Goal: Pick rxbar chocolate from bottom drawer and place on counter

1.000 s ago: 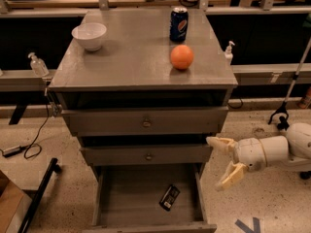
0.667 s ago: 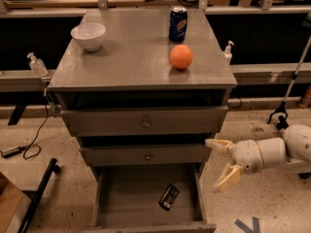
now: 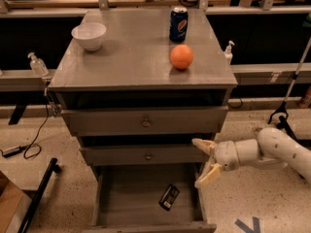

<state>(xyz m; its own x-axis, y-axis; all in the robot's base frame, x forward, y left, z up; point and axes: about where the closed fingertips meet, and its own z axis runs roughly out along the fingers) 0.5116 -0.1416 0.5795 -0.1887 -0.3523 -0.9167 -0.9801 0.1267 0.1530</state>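
Observation:
The rxbar chocolate, a small black wrapped bar, lies flat on the floor of the bottom drawer, toward its right side. That drawer is pulled out wide. My gripper is open at the drawer's right edge, above and to the right of the bar, with its pale fingers spread and nothing between them. The white arm reaches in from the right. The counter is the grey top of the cabinet, well above the gripper.
On the counter stand a white bowl, a blue soda can and an orange. Two upper drawers with knobs are closed. Sanitizer bottles sit on rails either side. A black bar lies on the floor left.
The gripper has edged slightly left toward the drawer's right side. The bar and the counter items have not moved.

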